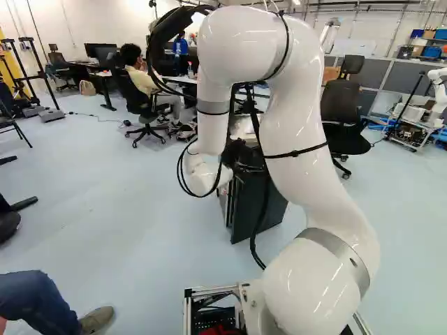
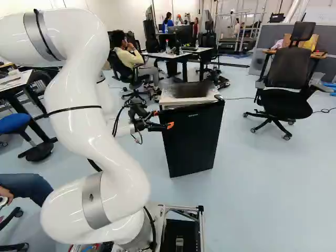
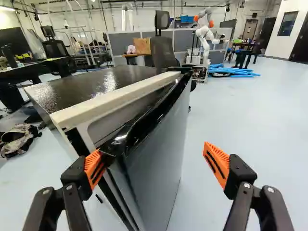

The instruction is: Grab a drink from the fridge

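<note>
Reaching from the near left of the right base view, the white arm (image 2: 86, 123) carries its gripper (image 2: 163, 119), fingers spread wide, one orange pad (image 3: 93, 168) against the fridge door (image 3: 161, 139) at an upper corner. The black fridge (image 3: 108, 82) stands just right; farther right, an office chair (image 2: 287, 73), then grey partitions (image 2: 269, 37).

And it's bright in here! Pale light spreads over the floor (image 1: 105, 209), and the wall (image 1: 105, 21) at the left base view's upper left is nearly washed out. Glossy highlights streak the white arm (image 1: 307, 160)! Over to the wrist view: glare speckles the refrigerator top (image 3: 125, 77), left of centre, and glints edge the refrigerator door (image 3: 163, 134). Soft shadow lies beneath the office chair (image 2: 289, 68), right base view, right side.
</note>
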Tool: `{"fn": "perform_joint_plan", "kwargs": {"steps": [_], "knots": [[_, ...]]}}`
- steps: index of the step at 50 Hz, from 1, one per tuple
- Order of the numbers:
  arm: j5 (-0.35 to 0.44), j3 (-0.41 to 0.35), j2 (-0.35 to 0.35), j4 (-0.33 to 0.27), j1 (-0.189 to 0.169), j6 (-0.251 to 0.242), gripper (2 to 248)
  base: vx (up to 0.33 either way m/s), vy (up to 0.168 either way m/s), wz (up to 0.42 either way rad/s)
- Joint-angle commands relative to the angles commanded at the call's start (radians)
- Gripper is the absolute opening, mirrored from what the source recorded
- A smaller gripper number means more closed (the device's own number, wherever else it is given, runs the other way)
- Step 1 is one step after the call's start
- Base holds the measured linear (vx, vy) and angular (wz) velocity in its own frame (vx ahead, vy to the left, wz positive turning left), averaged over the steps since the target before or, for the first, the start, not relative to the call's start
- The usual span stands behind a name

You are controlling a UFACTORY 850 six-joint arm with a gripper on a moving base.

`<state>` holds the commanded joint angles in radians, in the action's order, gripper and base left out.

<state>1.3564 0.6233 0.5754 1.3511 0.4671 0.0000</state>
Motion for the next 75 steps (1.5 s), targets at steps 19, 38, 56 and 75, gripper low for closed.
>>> {"fn": "perform_joint_plan", "kwargs": {"steps": [19, 38, 56, 75], "knots": [[0.000, -0.058, -0.029, 0.052, 0.020, 0.000, 247, 0.000, 0.000, 0.000], [0.000, -0.128, -0.062, 0.115, 0.047, 0.000, 247, 0.000, 0.000, 0.000], [0.002, -0.195, -0.090, 0.181, 0.076, 0.000, 247, 0.000, 0.000, 0.000], [0.021, -0.246, -0.108, 0.251, 0.080, 0.000, 247, 0.000, 0.000, 0.000]]}}
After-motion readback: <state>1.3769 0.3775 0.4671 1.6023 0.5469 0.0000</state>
